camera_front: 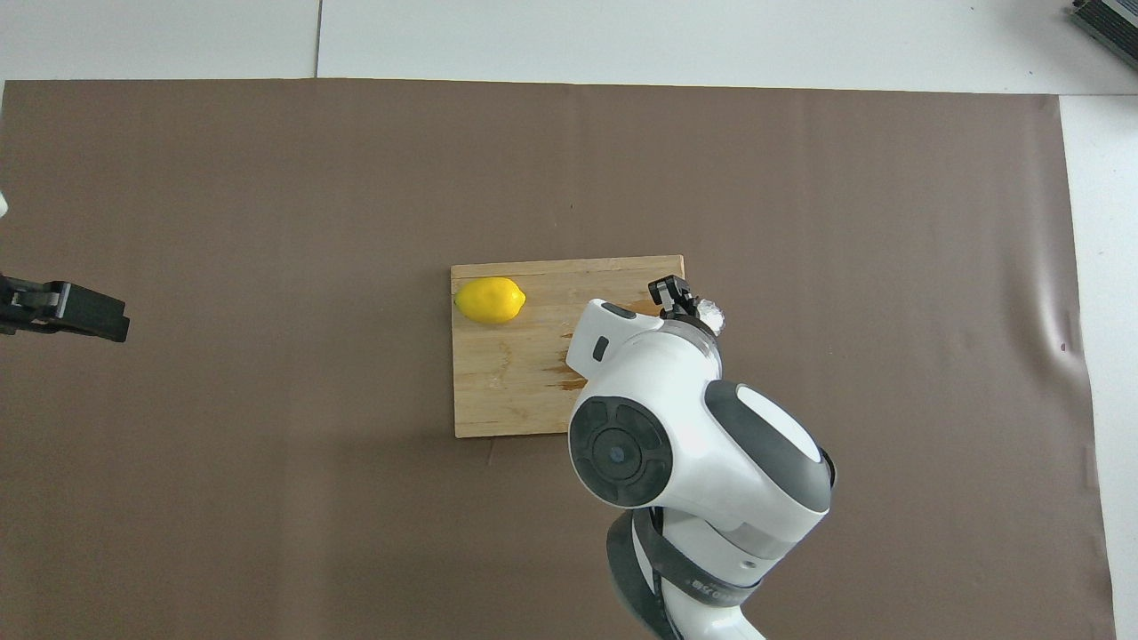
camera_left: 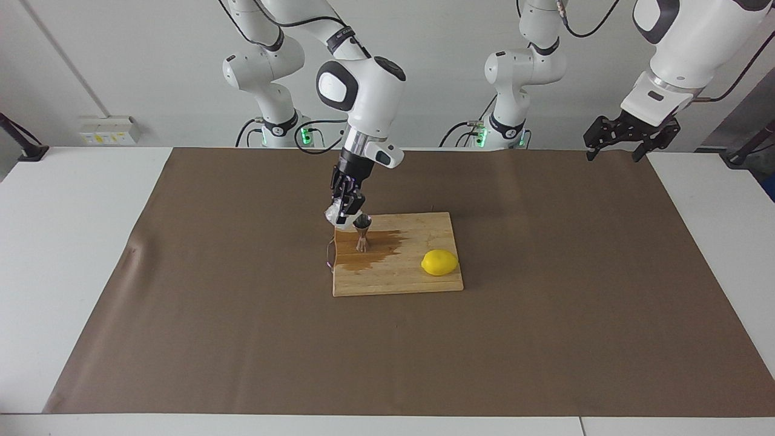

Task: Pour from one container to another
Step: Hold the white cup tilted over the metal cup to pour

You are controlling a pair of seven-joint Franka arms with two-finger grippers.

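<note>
My right gripper [camera_left: 346,213] is shut on the clear glass tumbler [camera_left: 335,215], which it holds tilted right beside the rim of the steel jigger [camera_left: 362,234]. That hourglass-shaped jigger stands upright on the wooden cutting board [camera_left: 418,278], in a dark wet patch [camera_left: 375,249]. From overhead, the right arm hides the jigger; only a bit of the tumbler [camera_front: 712,311] and the right gripper [camera_front: 676,298] show past the wrist. My left gripper [camera_left: 617,143] hangs open high over the mat's corner at the left arm's end, holding nothing, and shows overhead as the left gripper [camera_front: 67,307] at the edge.
A yellow lemon [camera_left: 439,263] lies on the board toward the left arm's end, also seen as the lemon [camera_front: 490,300] from overhead. The board [camera_front: 498,391] sits mid-table on a brown mat [camera_left: 545,339]. A thin loop [camera_left: 329,253] hangs off the board's edge by the wet patch.
</note>
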